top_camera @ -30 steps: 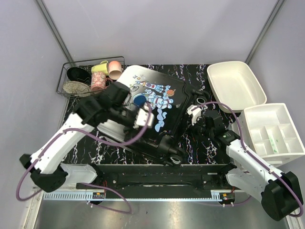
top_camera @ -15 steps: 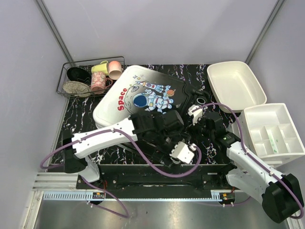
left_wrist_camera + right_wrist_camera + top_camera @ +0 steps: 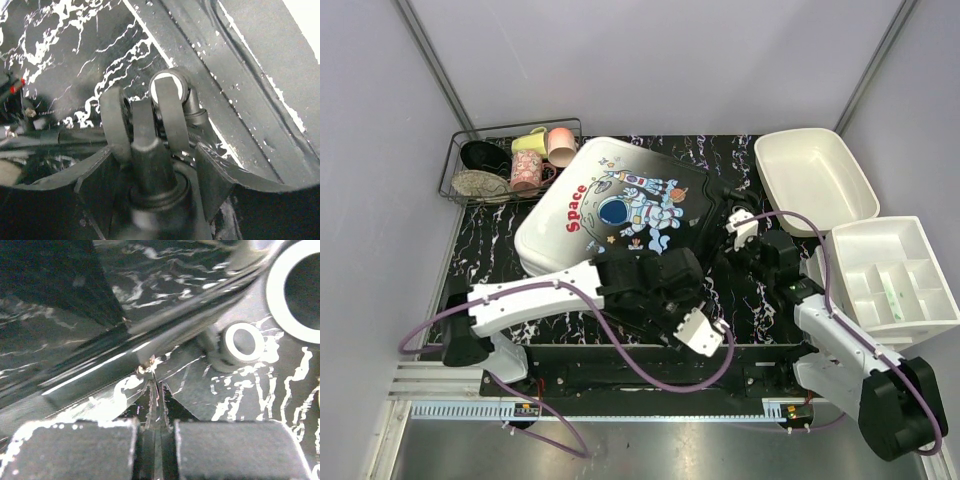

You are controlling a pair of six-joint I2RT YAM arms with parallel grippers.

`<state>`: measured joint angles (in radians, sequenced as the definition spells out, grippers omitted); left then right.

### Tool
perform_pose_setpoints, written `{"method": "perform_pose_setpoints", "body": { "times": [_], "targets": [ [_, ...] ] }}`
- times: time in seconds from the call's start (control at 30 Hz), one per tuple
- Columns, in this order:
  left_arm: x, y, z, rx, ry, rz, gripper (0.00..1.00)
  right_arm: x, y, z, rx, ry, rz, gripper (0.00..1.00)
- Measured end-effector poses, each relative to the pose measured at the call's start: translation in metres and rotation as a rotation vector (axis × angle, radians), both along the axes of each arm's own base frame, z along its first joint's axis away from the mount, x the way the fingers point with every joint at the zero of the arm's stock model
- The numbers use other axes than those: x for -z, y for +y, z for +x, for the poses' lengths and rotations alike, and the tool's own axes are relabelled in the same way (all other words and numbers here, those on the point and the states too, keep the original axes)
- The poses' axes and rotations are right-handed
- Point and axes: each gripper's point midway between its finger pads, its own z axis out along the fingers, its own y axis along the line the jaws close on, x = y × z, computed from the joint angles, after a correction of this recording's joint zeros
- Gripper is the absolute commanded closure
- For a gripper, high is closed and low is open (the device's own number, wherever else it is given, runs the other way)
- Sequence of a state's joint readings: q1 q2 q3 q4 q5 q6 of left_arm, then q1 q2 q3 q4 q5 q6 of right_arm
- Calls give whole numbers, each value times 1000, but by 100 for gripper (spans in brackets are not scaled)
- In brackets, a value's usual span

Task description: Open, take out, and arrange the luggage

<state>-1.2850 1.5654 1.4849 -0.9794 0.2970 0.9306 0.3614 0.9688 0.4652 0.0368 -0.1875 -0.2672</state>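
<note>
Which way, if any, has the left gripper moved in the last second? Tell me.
Yes. The left gripper went from above the luggage toward the near table edge, to its corner wheel.

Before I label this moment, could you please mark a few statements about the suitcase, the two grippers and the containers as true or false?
1. The luggage lies closed, astronaut print facing up. True.
2. The left gripper is at the wire basket. False: it is at a black wheel on the suitcase's near right corner, one finger on either side of the caster.
3. The right gripper is shut, at the suitcase's right edge. True.
4. The cups stand in the white bin. False: they are in the wire basket, at the far left.
</note>
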Motion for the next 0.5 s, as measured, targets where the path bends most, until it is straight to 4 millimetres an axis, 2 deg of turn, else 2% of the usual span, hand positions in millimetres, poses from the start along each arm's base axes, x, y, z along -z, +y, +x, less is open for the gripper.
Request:
{"method": "perform_pose_setpoints", "body": {
  "times": [0.13, 0.33, 0.5],
  "targets": [
    [-9, 16, 5, -21, 10, -49, 42, -7, -17, 21, 71, -92, 16, 100],
    [-8, 47, 14, -51, 51, -35, 44, -15, -34, 53, 130, -203, 54, 100],
    [-6, 55, 17, -23, 37, -43, 44, -4, -39, 70, 138, -212, 69, 100]
  ]
}}
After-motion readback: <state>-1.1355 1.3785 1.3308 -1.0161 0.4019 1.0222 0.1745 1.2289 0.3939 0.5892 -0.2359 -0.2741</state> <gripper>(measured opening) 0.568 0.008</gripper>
